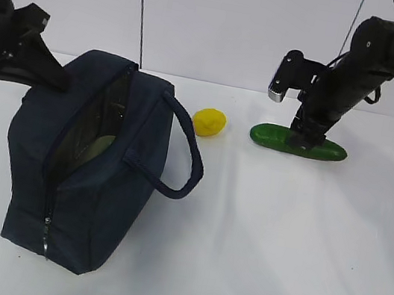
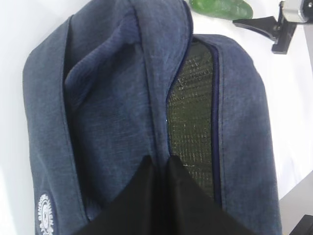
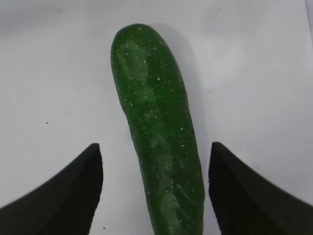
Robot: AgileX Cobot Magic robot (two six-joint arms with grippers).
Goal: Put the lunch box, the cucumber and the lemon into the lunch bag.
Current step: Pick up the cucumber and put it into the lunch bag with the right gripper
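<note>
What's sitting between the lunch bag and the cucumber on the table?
The lemon, shown in the exterior view, lying between bag and cucumber.

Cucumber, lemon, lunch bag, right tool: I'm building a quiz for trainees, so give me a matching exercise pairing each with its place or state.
Things:
1. cucumber
2. lemon
3. lunch bag
4. right tool

Place or state:
A. unzipped, its top seam pinched by the shut left tool
B. open, one finger on each side of the cucumber
C. lying on the table between the fingers
D. on the table between bag and cucumber

Pairs: 1-C, 2-D, 3-A, 4-B
</note>
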